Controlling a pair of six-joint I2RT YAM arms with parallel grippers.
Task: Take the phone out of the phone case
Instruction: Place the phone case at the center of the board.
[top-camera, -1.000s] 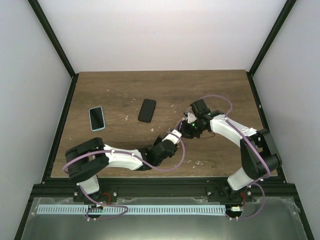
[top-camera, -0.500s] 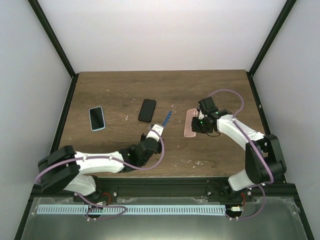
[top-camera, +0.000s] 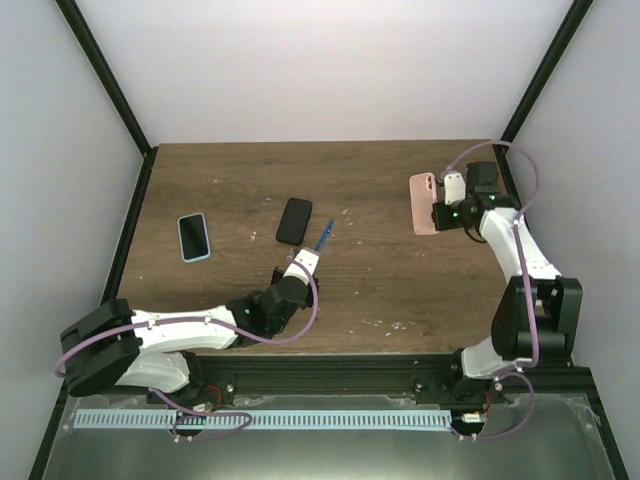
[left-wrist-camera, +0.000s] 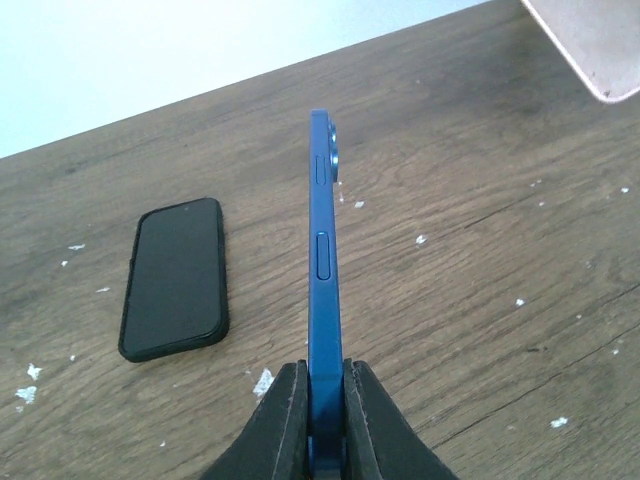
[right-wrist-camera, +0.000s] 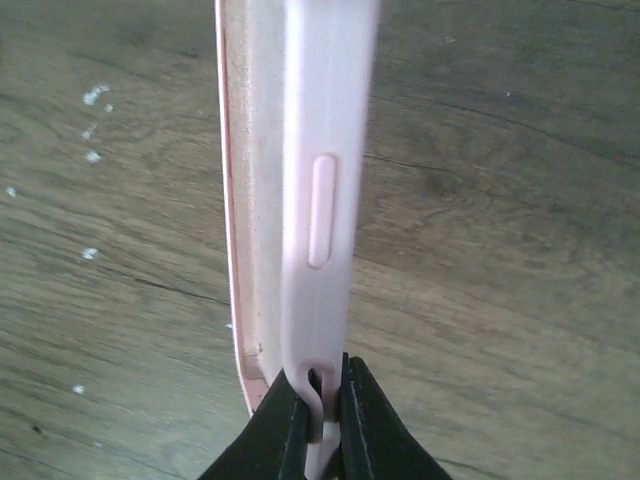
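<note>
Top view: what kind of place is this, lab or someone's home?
Most likely a lab test cell, not a home: a wooden table boxed in by plain white walls and black frame posts, with the left arm and right arm mounted at its near edge.

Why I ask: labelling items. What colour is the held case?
Pale pink; the case shows best in the right wrist view.
</note>
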